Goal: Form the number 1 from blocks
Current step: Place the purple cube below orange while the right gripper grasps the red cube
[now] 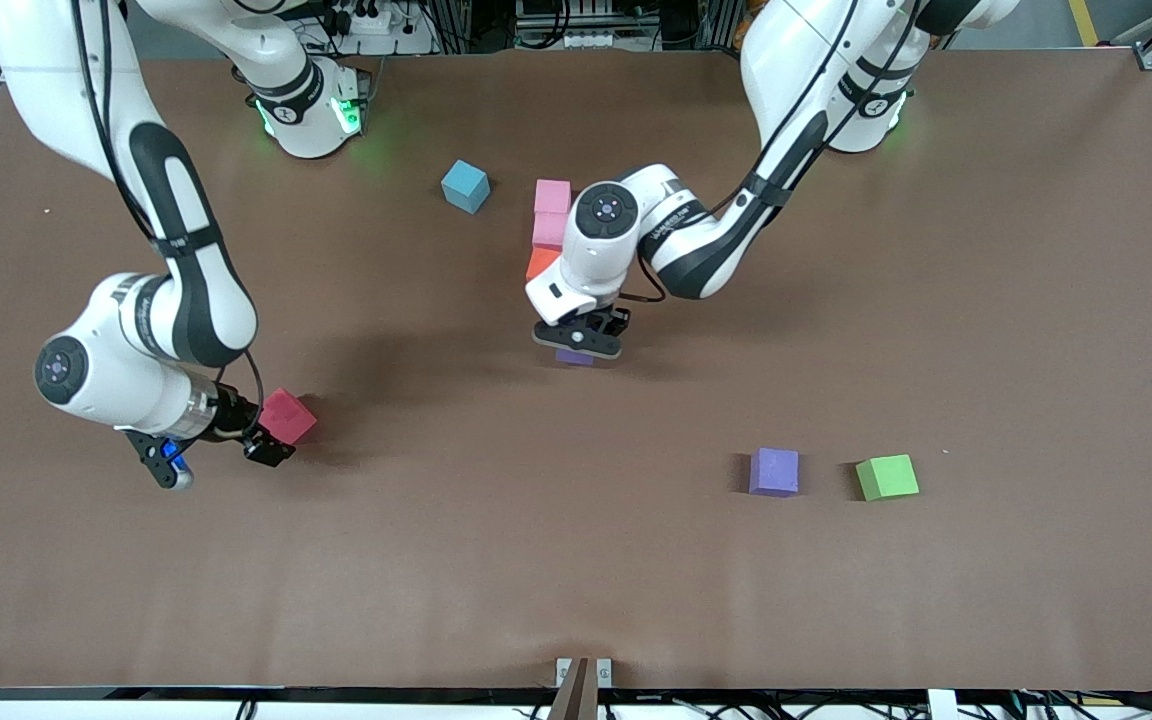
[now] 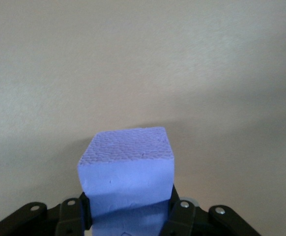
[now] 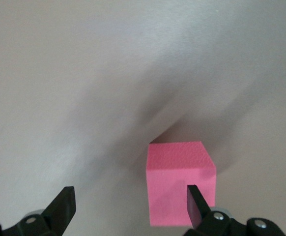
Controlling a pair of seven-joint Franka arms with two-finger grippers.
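Left tool [image 1: 579, 340] was clamped on a purple block [image 2: 127, 169], held up off the table [image 1: 576, 560] near the middle. That block was just nearer the front camera than the column already laid down: 2 pink blocks [image 1: 551, 212] with an orange block [image 1: 541, 263] next in line, the orange one partly hidden by the left wrist. Column's long axis ran toward the front camera, so the held block was at the open end of that line. I couldn't tell whether it was in line with the orange block; the tool hid the gap.

Right tool [image 1: 221, 450] was released, fingers spread wide, low at the right arm's end of the table. Red block [image 1: 287, 415] was just beside 1 fingertip, not between the fingers, per the right wrist view. It rested on the table, ungripped.

A second purple block [image 1: 774, 471] and a green cube [image 1: 887, 477] sat side by side toward the left arm's end, nearer the front camera. Light blue cube [image 1: 465, 186] sat beside the pink pair, toward the right arm's end.

Judgement: the column stood at 3 blocks, with the held one as the 4th. Next move turned on lining the purple block up with the column's axis before letting go.
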